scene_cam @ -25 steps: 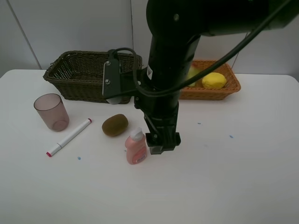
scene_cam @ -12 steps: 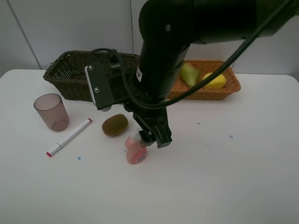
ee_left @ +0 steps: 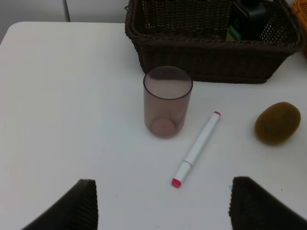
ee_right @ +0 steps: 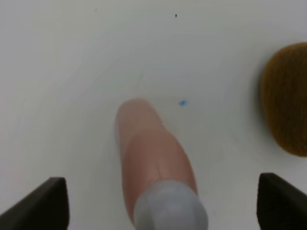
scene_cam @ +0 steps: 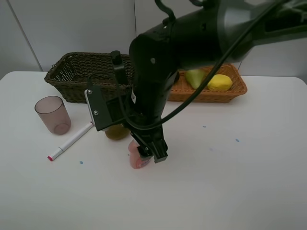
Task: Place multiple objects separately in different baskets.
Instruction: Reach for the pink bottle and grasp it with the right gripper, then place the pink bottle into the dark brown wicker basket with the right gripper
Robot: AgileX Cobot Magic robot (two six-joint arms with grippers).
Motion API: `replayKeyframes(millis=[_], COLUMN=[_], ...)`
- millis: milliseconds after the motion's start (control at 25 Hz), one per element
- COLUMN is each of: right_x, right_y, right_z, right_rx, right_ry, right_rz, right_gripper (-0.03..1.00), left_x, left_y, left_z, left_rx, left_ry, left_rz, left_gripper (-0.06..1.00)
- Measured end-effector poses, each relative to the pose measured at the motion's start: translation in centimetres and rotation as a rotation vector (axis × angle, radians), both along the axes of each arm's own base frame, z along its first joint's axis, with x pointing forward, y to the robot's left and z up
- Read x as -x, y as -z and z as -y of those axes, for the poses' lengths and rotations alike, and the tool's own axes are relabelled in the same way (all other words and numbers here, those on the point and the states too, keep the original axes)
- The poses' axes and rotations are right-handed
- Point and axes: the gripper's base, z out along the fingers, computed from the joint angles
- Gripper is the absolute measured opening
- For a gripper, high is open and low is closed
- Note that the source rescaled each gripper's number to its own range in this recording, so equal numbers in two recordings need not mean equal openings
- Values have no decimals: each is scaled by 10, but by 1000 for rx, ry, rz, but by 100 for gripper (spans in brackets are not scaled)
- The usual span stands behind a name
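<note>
Right gripper (ee_right: 163, 203): I see its jaws apart, one finger on each side of the pink bottle (ee_right: 151, 158). Bare table shows between each finger and the bottle, so nothing is clamped.
Left gripper (ee_left: 163, 206): I see the jaws apart with nothing between them.
Pink bottle: it sits on the white table (scene_cam: 230, 182), near the brown kiwi (scene_cam: 116, 133), under my right arm, which reaches across the middle.
Mauve cup (ee_left: 168, 100): it stands upright on the table, in front of the dark basket (ee_left: 206, 52).
Marker (ee_left: 197, 148): it lies flat between the cup and the kiwi, touching neither.
Dark basket: it holds the dark green bottle (ee_left: 247, 19).
Orange basket (scene_cam: 236, 89): it holds the yellow lemon (scene_cam: 220, 82) and the green pear (scene_cam: 194, 77), side by side.
</note>
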Motion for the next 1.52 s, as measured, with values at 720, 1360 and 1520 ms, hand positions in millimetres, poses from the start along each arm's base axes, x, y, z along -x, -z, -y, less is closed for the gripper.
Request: replayKeyframes(millis=[720, 1360, 1520], right_x=[-5, -5, -5], right_y=[33, 43, 43], right_z=[-7, -6, -6], right_rx=[27, 57, 57], right_ry=[-10, -10, -10], right_rz=[-15, -34, -34], right_gripper=[68, 0, 0], left_x=[0, 0, 0], left_y=[0, 0, 0], left_z=[0, 0, 0], left_rx=[0, 0, 0], left_ry=[0, 0, 0], left_rz=[0, 0, 0], left_gripper=[74, 74, 74])
